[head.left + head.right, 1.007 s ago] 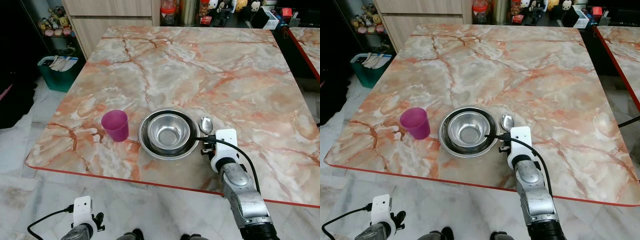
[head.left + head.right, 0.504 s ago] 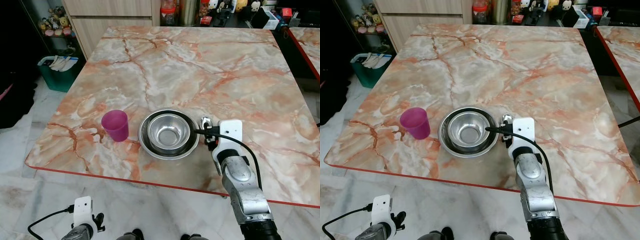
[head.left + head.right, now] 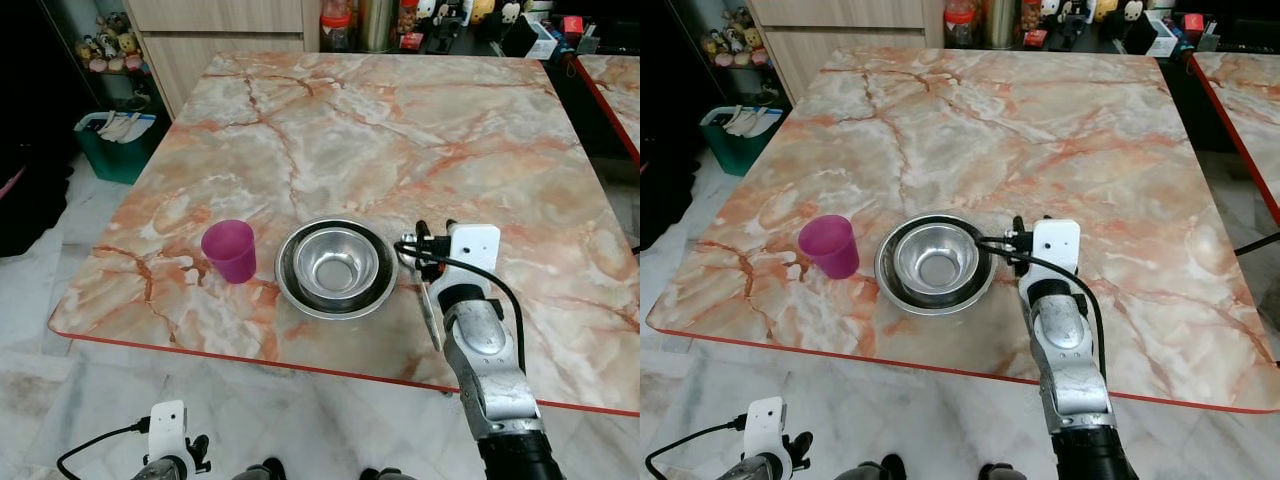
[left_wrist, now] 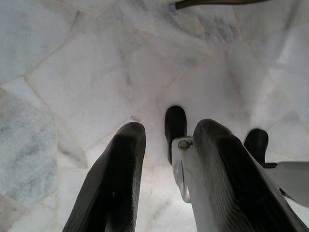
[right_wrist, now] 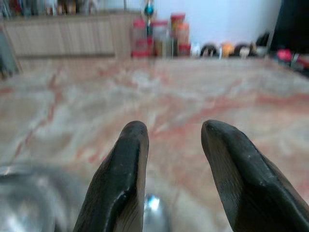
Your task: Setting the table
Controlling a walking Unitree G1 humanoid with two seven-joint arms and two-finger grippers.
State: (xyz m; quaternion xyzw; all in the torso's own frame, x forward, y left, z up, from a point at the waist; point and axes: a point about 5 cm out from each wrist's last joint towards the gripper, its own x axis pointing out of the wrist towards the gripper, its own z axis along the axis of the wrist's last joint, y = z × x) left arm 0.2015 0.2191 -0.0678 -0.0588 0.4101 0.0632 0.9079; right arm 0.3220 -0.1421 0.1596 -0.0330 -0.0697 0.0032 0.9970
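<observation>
The right gripper (image 3: 433, 228), fingers apart, hovers over the spoon (image 3: 430, 312) (handle toward the table edge) beside the bowl (image 3: 337, 265), placed where a diner's hand reaches.

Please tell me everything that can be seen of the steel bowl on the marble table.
The round, shiny stainless-steel bowl sits upright and empty inside a wider, shallow steel dish, on the pink-veined marble table near its front edge. A translucent purple plastic cup stands apart on its left. On its right lies a steel spoon, under the right end effector, whose fingers are open.
</observation>
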